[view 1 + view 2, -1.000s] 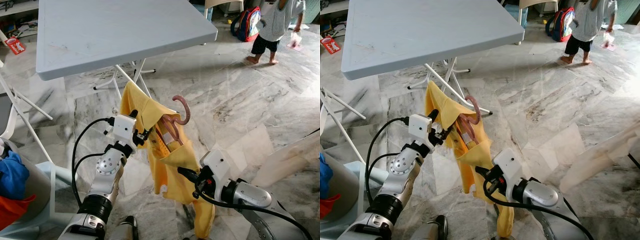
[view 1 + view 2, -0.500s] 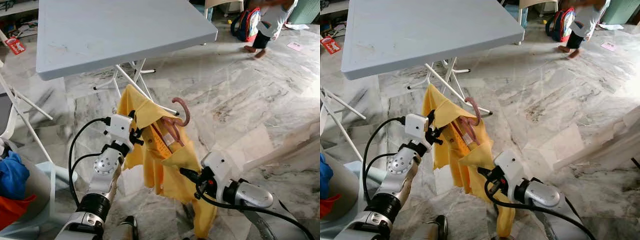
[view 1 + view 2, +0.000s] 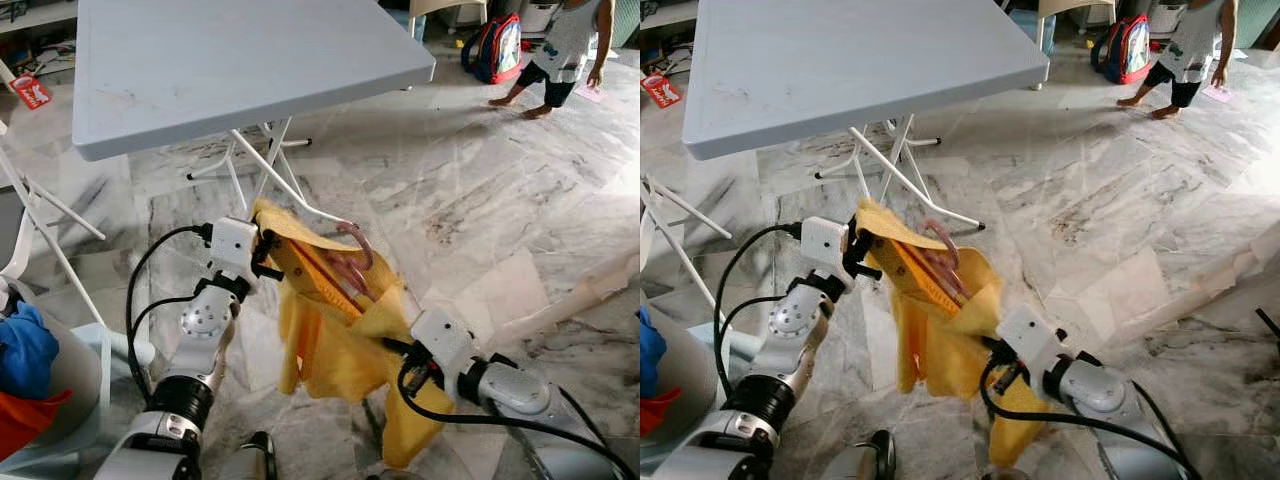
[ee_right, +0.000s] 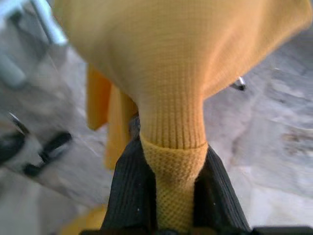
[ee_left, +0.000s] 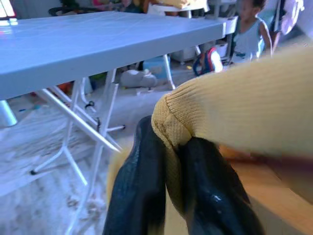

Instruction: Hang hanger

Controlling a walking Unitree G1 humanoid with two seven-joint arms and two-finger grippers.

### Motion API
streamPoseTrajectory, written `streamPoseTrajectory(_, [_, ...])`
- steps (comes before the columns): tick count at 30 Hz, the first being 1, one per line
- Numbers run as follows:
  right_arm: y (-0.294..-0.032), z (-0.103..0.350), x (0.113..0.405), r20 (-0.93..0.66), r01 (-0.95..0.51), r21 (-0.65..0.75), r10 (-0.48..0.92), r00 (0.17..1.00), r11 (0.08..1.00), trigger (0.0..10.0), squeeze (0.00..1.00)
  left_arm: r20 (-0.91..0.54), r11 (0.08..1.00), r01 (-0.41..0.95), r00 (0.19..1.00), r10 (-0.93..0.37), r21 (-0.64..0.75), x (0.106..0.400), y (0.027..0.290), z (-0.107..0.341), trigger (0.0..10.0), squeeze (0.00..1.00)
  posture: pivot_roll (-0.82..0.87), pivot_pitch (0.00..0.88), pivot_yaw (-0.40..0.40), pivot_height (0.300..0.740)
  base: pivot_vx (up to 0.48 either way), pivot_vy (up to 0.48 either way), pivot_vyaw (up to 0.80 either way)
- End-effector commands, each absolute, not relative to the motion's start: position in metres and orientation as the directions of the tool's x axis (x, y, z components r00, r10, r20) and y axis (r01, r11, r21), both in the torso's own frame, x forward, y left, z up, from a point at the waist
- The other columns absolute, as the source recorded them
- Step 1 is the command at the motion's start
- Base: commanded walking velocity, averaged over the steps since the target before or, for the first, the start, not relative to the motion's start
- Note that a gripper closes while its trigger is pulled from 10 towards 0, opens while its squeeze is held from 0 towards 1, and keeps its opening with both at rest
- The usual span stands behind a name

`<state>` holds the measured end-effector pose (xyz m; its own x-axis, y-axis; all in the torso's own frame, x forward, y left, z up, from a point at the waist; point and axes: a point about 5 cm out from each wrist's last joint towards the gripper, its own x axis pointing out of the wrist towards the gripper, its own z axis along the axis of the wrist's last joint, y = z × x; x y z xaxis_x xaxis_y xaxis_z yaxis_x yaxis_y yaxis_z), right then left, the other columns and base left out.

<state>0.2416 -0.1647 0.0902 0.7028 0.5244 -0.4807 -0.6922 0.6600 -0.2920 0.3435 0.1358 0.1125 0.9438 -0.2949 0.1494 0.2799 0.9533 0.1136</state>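
Holding a yellow shirt spread between both arms, just in front of the grey counter and above the marble floor. Left end effector pinching one upper corner of the shirt, fingers closed tight on a folded knit edge with the fabric squeezed between them. Right end effector gripping the opposite side lower down, fingers clamped on a ribbed cuff-like piece of the same cloth. Lying inside the open neck of the shirt, a pink hanger, its hook poking up and curling out of the fabric, tilted rather than upright. Hanging down below the right arm, the lower part of the shirt, sagging toward the floor. Standing well apart at the far right, a person barefoot on the floor, near a red and blue backpack. Sitting at the left edge, a basket with blue and red clothes piled in it.
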Motion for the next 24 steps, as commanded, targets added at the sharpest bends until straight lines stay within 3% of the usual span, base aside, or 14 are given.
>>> streamPoseTrajectory(1, [-0.173,0.087,0.241,-0.503,-0.684,-0.321,0.495,0.709,0.655,10.0,0.00,0.162,0.966,0.229,0.955,-0.247,0.121,0.347,0.147,0.117,0.0,0.00,-0.16,0.202,0.017,0.740,0.000,0.000,0.00])
streamPoseTrajectory(3, [-0.197,0.086,0.242,-0.544,-0.668,-0.397,0.425,0.723,0.629,10.0,0.00,0.154,0.971,0.197,0.964,-0.218,0.139,0.349,0.156,0.119,0.0,0.00,-0.16,0.204,0.018,0.740,0.000,0.000,0.00])
streamPoseTrajectory(8, [-0.208,0.086,0.243,-0.557,-0.659,-0.425,0.394,0.731,0.621,10.0,0.00,0.150,0.972,0.187,0.966,-0.208,0.144,0.350,0.158,0.119,0.0,0.00,-0.16,0.205,0.019,0.740,0.000,0.000,0.00])
streamPoseTrajectory(11, [-0.238,0.092,0.248,-0.556,-0.593,-0.503,0.290,0.779,0.629,10.0,0.00,0.142,0.973,0.177,0.970,-0.198,0.148,0.351,0.162,0.119,0.0,0.00,-0.16,0.208,0.021,0.740,0.000,0.000,0.00])
streamPoseTrajectory(20, [-0.247,0.105,0.260,-0.469,-0.492,-0.558,0.235,0.851,0.668,10.0,0.00,0.088,0.968,0.184,0.976,-0.201,0.168,0.349,0.161,0.107,0.0,0.00,-0.17,0.216,0.026,0.740,0.000,0.000,0.00])
streamPoseTrajectory(24, [-0.260,0.107,0.265,-0.443,-0.421,-0.616,0.148,0.884,0.666,10.0,0.00,0.086,0.967,0.184,0.976,-0.201,0.175,0.349,0.161,0.107,0.0,0.00,-0.17,0.216,0.025,0.740,0.000,0.000,0.00])
